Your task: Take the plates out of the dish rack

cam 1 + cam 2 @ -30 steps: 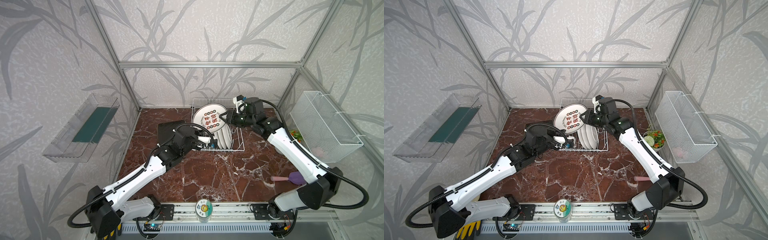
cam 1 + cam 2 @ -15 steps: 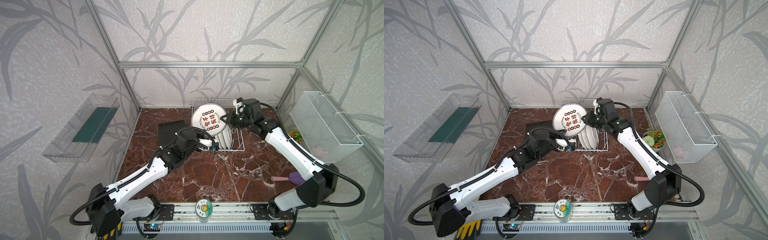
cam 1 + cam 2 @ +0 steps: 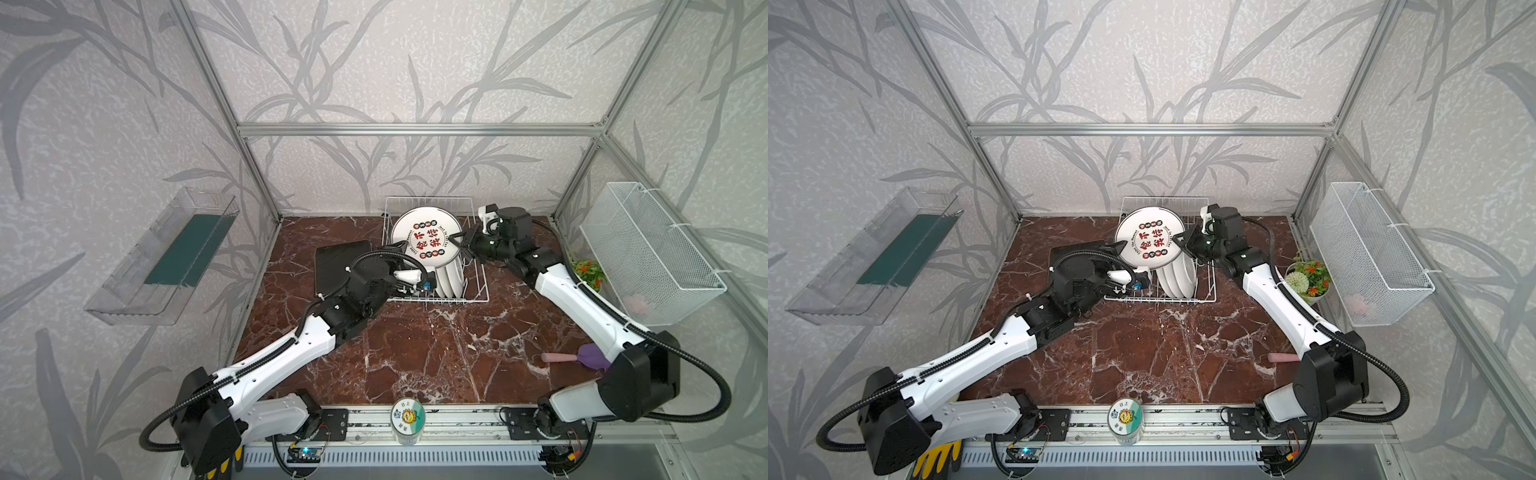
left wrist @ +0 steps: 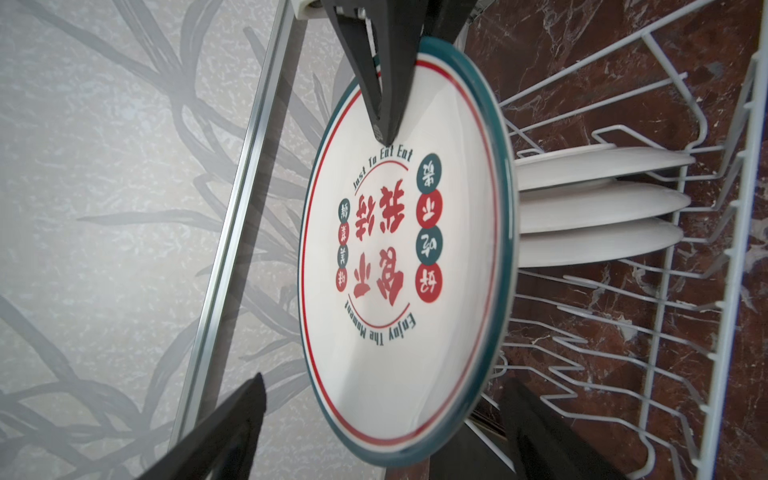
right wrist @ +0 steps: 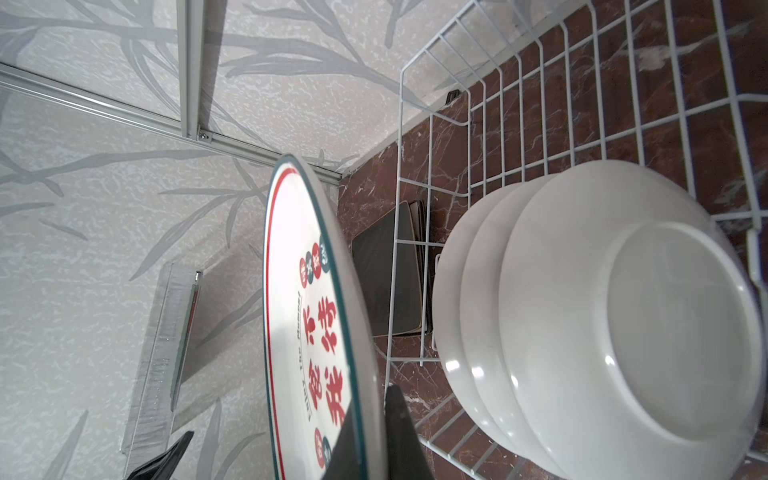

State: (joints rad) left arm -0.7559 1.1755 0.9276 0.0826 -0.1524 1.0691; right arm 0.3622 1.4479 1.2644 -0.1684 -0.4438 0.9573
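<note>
No longer pinches the printed round plate (image 3: 428, 243) with the left gripper (image 4: 382, 399), unlike a second ago. Now spreads those jaws wide, one finger on the face side and one on the back side of the plate's lower rim, touching neither, judging by the left wrist view. Clamps the right gripper (image 3: 460, 245) fully on the opposite rim instead, where a second ago held it slightly parted. Pinches the dark-green edge there, one finger laid over the face just above the words "Just To Eat Eat", the other behind. Keeps the plate almost unmoved in both top views. Carries it by the right grip alone, on edge, face turned toward the left arm and the top cameras, lower rim lying in the gap of the spread left jaws. Holds it raised over the left part of the dish rack (image 3: 482, 297), apart from the three white plates (image 3: 451, 279) standing in the rack's slots. Leaves a black-backed square plate (image 3: 338, 266) flat on the marble table (image 3: 415, 357), just left of the rack.
</note>
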